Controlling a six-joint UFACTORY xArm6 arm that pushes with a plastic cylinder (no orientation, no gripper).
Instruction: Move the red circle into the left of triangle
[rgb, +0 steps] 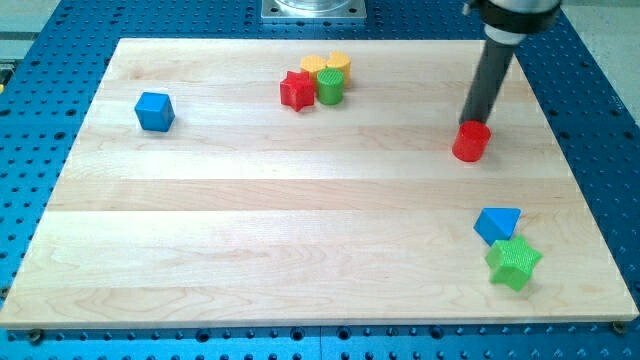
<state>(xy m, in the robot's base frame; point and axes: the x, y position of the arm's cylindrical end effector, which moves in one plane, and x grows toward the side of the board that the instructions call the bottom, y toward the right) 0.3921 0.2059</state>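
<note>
The red circle (470, 142) is a short red cylinder at the view's right, in the upper half of the board. My tip (472, 122) sits right at its top edge, touching or nearly touching it from the view's top. The blue triangle (497, 224) lies lower right, well below the red circle and slightly to its right. A green star (514, 263) touches the triangle's lower right side.
A red star (296, 90), a green cylinder (330, 86), a yellow hexagon (316, 66) and a yellow cylinder (339, 63) cluster at top centre. A blue cube (154, 111) sits at upper left. The wooden board (300, 220) lies on a blue perforated table.
</note>
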